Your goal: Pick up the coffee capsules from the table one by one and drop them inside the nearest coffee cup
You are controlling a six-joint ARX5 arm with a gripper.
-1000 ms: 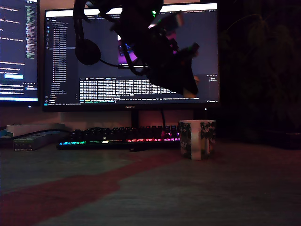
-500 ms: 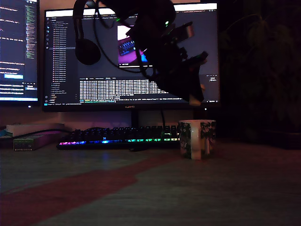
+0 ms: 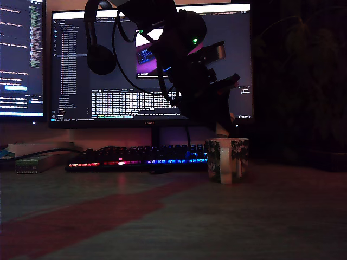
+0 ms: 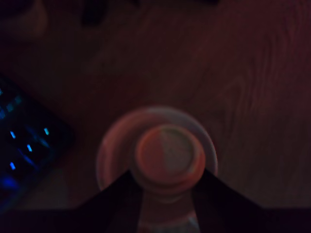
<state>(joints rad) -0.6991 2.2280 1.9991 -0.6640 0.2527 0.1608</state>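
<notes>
dimly, claw (image 4: 167, 194) gripping capsule (image 4: 168, 156), over cup (image 3: 227, 159)

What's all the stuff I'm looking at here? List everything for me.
Table: one, dim grey-green with a reddish diagonal band, across the foreground.
Coffee cup: one, white with dark green leafy patches, on the table right of the keyboard in the exterior view.
Coffee capsule: one, pale and round, held over the cup's mouth.
Keyboard: one, dark with rainbow backlight, behind the cup.
Monitors: two, lit with dark code screens, at the back.
Headphones: one pair, black, hanging before the big monitor.
Boxes: a few, at the exterior view's left.
Gripper: one, black, just above the cup.
</notes>
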